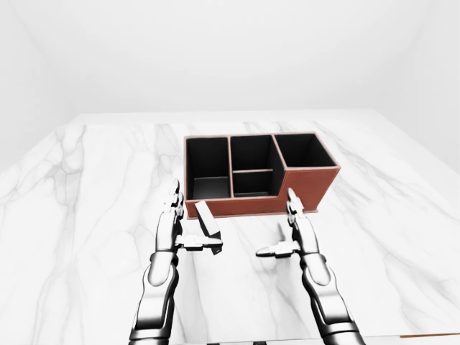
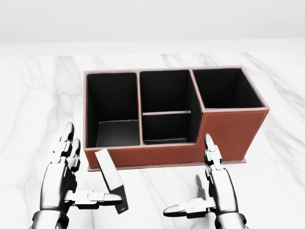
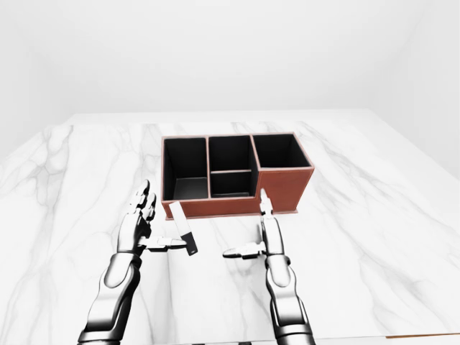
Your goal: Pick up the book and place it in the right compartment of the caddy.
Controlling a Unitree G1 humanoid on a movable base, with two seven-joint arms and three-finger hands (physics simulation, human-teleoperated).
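Both hands hovered low over the marble bench (image 2: pixel 28 95), fingers spread and holding nothing. On the head view's left, the left hand (image 2: pixel 64 179) had its thumb tip at the book (image 2: pixel 112 179), which stood tilted on the bench between the hands. On the right, the right hand (image 2: pixel 209 191) was apart from it. Beyond stood the caddy (image 2: pixel 228 129), its right compartment (image 2: pixel 226 88) empty.

No text, label, brand, number or sign can be read on anything in view.
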